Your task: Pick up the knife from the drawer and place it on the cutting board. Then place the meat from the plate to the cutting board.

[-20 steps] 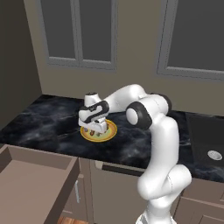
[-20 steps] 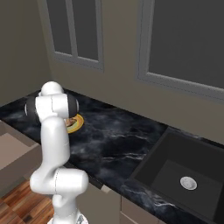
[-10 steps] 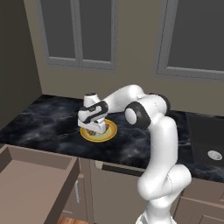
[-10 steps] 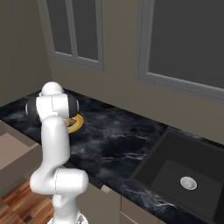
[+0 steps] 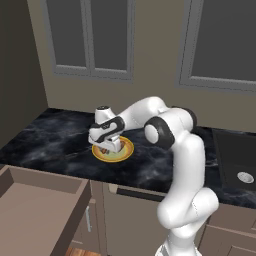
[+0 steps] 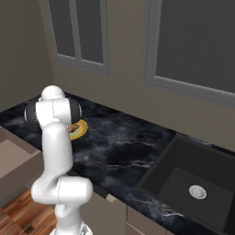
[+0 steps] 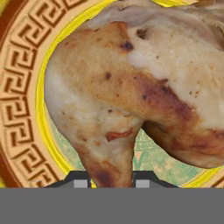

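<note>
So around me there's a black marbled counter (image 5: pixel 60 145) running under two grey windows (image 5: pixel 90 37), with a dark sink (image 6: pixel 197 183) well off to my right. The drawer (image 5: pixel 40 210) is pulled open below the counter's front edge, down to my left, and from the left base view I can't make out anything in it. My own arm is what gets in the way here: in the right base view it covers most of the plate (image 6: pixel 81 129), just a yellow sliver poking out beside it.

The plate (image 5: pixel 121 152) sits on the counter, orange-yellow rim with a key pattern, greenish centre. The meat (image 7: pixel 131 87) is on it: lumpy, golden-brown roasted skin with darker spots, paler patches up top, looks like drumstick pieces bunched together.

My claw (image 7: pixel 111 181) is right down on the plate, pinched narrow around the thin bony end of one piece, with a finger tip on each side of it, touching.
</note>
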